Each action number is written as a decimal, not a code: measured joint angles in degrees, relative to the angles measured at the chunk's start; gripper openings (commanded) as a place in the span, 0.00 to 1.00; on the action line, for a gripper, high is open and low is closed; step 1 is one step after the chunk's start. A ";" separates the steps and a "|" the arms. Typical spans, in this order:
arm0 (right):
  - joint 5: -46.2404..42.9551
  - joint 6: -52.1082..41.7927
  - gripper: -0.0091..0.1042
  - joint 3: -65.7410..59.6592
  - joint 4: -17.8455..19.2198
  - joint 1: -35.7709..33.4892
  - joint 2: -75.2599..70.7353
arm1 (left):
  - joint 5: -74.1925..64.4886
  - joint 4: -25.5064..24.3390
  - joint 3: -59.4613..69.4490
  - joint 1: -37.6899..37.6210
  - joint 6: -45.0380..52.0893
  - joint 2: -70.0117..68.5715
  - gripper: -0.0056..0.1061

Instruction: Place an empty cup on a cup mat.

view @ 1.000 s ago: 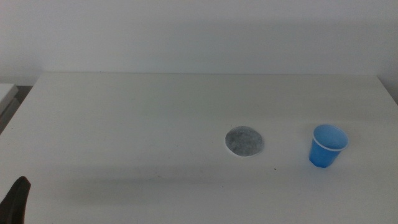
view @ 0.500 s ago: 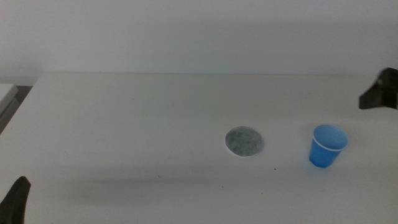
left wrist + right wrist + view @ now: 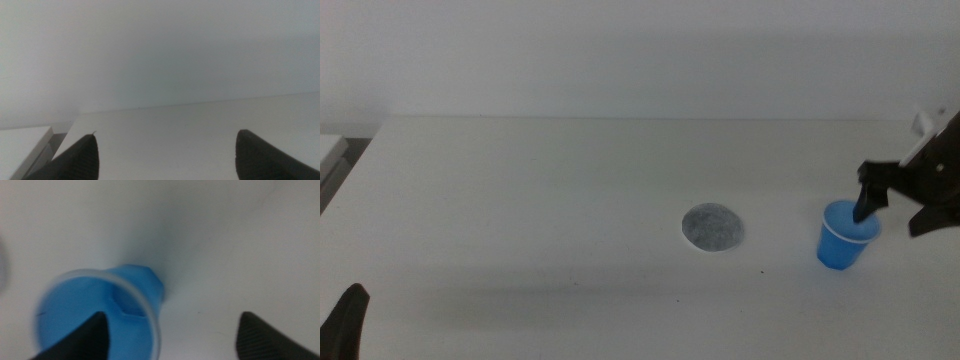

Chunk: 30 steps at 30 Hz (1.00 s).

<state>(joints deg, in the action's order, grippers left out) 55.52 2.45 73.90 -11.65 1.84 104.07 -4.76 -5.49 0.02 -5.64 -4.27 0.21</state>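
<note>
The blue cup (image 3: 842, 243) stands upright on the white table (image 3: 520, 200) at the right. The speckled grey cup mat (image 3: 712, 228) lies flat to its left, apart from it and bare. My right gripper (image 3: 892, 222) is open and hangs over the cup's right side, with one jaw above the cup's mouth and the other past it to the right. In the right wrist view the cup (image 3: 100, 315) sits at one jaw of the open right gripper (image 3: 170, 345), off the middle of the gap. My left gripper (image 3: 165, 160) is open and empty and waits at the bottom left corner (image 3: 347, 320).
The table's far edge meets a pale wall (image 3: 640, 60). A lighter surface (image 3: 330, 150) lies beyond the table's left edge.
The right arm has come in from the right edge and moved down and left until its gripper is over the cup. The cup, the mat and the left gripper have not moved.
</note>
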 measured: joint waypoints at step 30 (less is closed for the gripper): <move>-0.84 10.48 0.06 18.82 3.43 -23.97 12.41 | 0.00 0.00 0.00 0.00 0.00 0.00 0.89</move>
<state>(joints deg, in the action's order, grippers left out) 54.68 12.93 92.73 -8.22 -22.13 116.48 -4.76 -5.49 0.02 -5.64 -4.27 0.21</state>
